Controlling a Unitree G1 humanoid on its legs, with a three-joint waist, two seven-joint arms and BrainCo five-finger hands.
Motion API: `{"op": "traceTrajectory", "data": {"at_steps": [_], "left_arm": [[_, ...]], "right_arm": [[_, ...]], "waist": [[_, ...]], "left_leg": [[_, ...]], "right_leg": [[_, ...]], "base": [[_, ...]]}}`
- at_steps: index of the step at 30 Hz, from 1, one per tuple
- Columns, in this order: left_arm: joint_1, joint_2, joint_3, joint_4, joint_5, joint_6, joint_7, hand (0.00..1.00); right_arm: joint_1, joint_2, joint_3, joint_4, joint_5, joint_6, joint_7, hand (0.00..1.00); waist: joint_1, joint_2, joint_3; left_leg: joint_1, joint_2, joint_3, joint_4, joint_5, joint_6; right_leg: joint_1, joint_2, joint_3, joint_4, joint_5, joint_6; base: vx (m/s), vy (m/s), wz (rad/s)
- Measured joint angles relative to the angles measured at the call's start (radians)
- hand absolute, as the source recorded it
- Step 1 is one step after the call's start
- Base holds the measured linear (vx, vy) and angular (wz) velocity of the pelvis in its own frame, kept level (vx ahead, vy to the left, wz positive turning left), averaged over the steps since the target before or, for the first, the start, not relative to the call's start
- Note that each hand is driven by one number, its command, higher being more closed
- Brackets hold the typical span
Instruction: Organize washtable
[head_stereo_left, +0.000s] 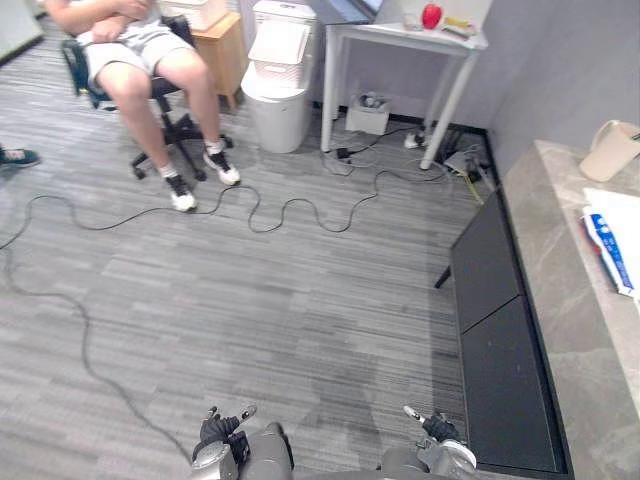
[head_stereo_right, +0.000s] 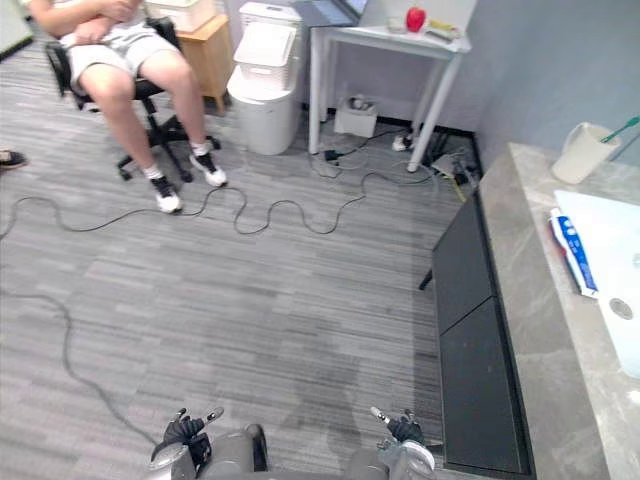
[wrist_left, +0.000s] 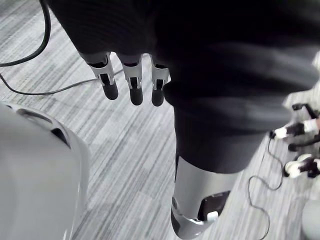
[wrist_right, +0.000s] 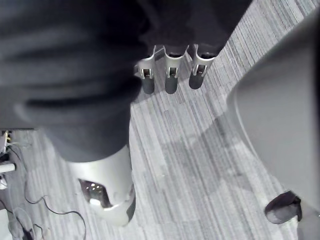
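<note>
Down low, left robot hand (head_stereo_left: 222, 432) and right robot hand (head_stereo_left: 437, 428) hang over the grey floor (head_stereo_left: 250, 300), fingers relaxed and empty, beige cup (head_stereo_left: 608, 150) on the surface (head_stereo_left: 560, 280).

Slack left robot hand (wrist_left: 135, 80) over floor (wrist_left: 127, 152)

You have bright, even light across the grey floor (head_stereo_left: 250, 300) and the washtable (head_stereo_left: 560, 280) at right. Soft shadows lie under the far white table (head_stereo_left: 372, 32).

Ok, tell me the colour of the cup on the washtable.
The cup is cream, clearest in the left eye view.
</note>
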Motion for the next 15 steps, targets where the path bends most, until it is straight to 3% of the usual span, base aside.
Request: {"op": "traceTrajectory", "data": {"at_steps": [3, 5, 6, 8, 9, 11, 12, 13, 15], "left_arm": [[0.001, -0.011, -0.011, 0.007, 0.009, 0.008, -0.019, 0.0], [-0.007, -0.018, -0.044, 0.024, 0.012, 0.016, -0.022, 0.0], [-0.005, -0.024, -0.057, 0.027, 0.016, 0.017, -0.037, 0.0], [0.004, -0.024, -0.054, 0.026, 0.035, 0.016, -0.046, 0.0], [0.004, -0.042, -0.057, 0.032, 0.04, 0.017, -0.05, 0.0], [0.001, -0.058, -0.056, 0.018, 0.046, 0.015, -0.061, 0.0], [0.004, -0.081, -0.045, -0.005, 0.046, 0.013, -0.063, 0.0], [0.006, -0.092, -0.031, -0.019, 0.046, 0.013, -0.062, 0.0], [0.005, -0.091, -0.029, -0.024, 0.044, 0.013, -0.062, 0.0]], "right_arm": [[-0.002, -0.01, -0.019, 0.0, -0.001, -0.002, 0.017, 0.0], [-0.002, -0.021, -0.046, -0.001, -0.009, -0.003, 0.02, 0.0], [0.007, -0.023, -0.047, 0.001, -0.02, 0.001, 0.02, 0.0], [0.037, -0.006, -0.061, -0.004, -0.014, -0.002, 0.024, 0.0], [0.028, -0.017, -0.072, -0.004, -0.011, -0.001, 0.034, 0.0], [0.036, -0.03, -0.043, -0.003, -0.021, 0.001, 0.04, 0.0], [0.035, -0.043, -0.04, -0.005, -0.02, 0.004, 0.039, 0.0], [0.025, -0.059, -0.03, 0.002, -0.02, 0.012, 0.039, 0.0], [0.015, -0.064, 0.0, 0.008, -0.018, 0.015, 0.037, 0.0]], "waist": [[-0.016, 0.016, -0.008], [-0.021, 0.045, -0.007], [-0.03, 0.051, -0.008], [-0.043, 0.03, -0.021], [-0.044, 0.062, -0.03], [-0.048, 0.078, -0.034], [-0.039, 0.107, -0.031], [-0.035, 0.115, -0.024], [-0.032, 0.11, -0.017]], "left_leg": [[0.076, -0.025, 0.086, -0.075, -0.002, -0.007], [0.122, -0.021, 0.123, -0.111, -0.01, -0.022], [0.15, -0.019, 0.136, -0.117, -0.02, -0.039], [0.208, -0.036, 0.142, -0.097, -0.05, -0.093], [0.225, 0.016, 0.144, -0.018, -0.075, -0.132], [0.126, 0.098, 0.11, 0.302, -0.069, -0.136], [0.035, 0.168, 0.065, 0.541, -0.042, -0.134], [-0.028, 0.211, 0.027, 0.701, -0.045, -0.134], [-0.09, 0.223, 0.002, 0.778, -0.055, -0.126]], "right_leg": [[-0.069, 0.026, -0.181, -0.176, -0.001, -0.02], [-0.1, 0.076, -0.257, -0.276, 0.032, -0.07], [-0.104, 0.107, -0.264, -0.337, 0.067, -0.104], [-0.065, 0.112, -0.252, -0.419, 0.173, -0.169], [-0.035, 0.143, -0.251, -0.39, 0.137, -0.188], [0.022, 0.167, -0.24, -0.413, 0.088, -0.181], [0.065, 0.205, -0.217, -0.438, 0.068, -0.192], [0.103, 0.236, -0.182, -0.454, 0.052, -0.201], [0.164, 0.26, -0.105, -0.481, 0.037, -0.202]], "base": [[0.3, 0.084, -0.64], [0.39, 0.047, -0.53], [0.45, -0.014, -0.23], [0.51, -0.082, -0.15], [0.54, -0.162, -0.16], [0.54, -0.193, -0.25], [0.51, -0.158, -0.7], [0.48, -0.121, -0.88], [0.38, -0.051, -1.23]]}}
